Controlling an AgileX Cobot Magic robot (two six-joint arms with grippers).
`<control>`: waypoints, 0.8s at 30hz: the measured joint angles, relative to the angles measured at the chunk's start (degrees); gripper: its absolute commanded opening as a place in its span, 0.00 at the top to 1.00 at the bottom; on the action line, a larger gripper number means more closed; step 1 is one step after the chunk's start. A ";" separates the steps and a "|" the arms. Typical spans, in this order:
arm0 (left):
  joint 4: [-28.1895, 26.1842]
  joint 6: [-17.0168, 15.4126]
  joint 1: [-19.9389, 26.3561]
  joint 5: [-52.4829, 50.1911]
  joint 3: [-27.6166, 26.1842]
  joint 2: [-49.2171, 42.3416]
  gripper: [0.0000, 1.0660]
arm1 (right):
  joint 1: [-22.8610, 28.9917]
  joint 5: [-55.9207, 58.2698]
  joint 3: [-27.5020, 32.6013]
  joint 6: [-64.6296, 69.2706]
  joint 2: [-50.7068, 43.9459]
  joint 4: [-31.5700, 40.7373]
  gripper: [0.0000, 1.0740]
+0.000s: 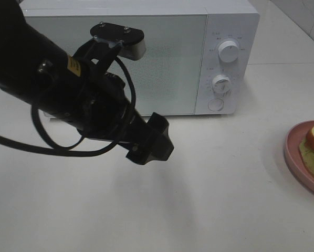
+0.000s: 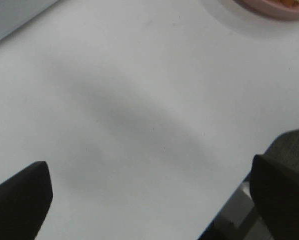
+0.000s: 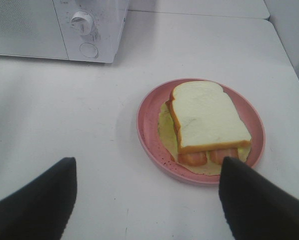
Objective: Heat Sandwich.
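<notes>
While the microwave [image 1: 141,60] stood shut at the back of the desk [image 1: 225,184], you had the sandwich [image 3: 205,120] lying flat on the pink plate [image 3: 149,125], far out at three o'clock in the high view and only half inside it. Your right arm was plainly the nearer one: in its wrist view the plate sat just ahead of the right fingers [image 3: 259,200], at about one o'clock from the gap between them, with nothing lying between. Those fingers stood wide apart and held nothing. The sandwich's longer side ran roughly from eleven to five o'clock in that view, the red filling showing at the near end.

Your left fingers [image 2: 19,195] also stood wide and empty, hanging over bare desk near the middle, in front of the microwave door. From them the plate lay well off; only a sliver of its rim showed in that wrist view. I judged the door work yours on the left, the plate on the right.
</notes>
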 measured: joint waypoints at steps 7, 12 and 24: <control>1.09 -2.92 8.88 11.46 0.00 -4.35 0.05 | 0.00 0.00 0.00 0.00 0.00 0.00 0.29; 1.20 -3.27 16.44 16.10 0.00 -7.68 0.05 | 0.00 0.00 0.00 0.00 0.00 0.00 0.29; 5.04 -3.44 38.22 27.67 0.00 -16.62 0.05 | 0.00 0.00 0.00 0.00 0.00 0.00 0.29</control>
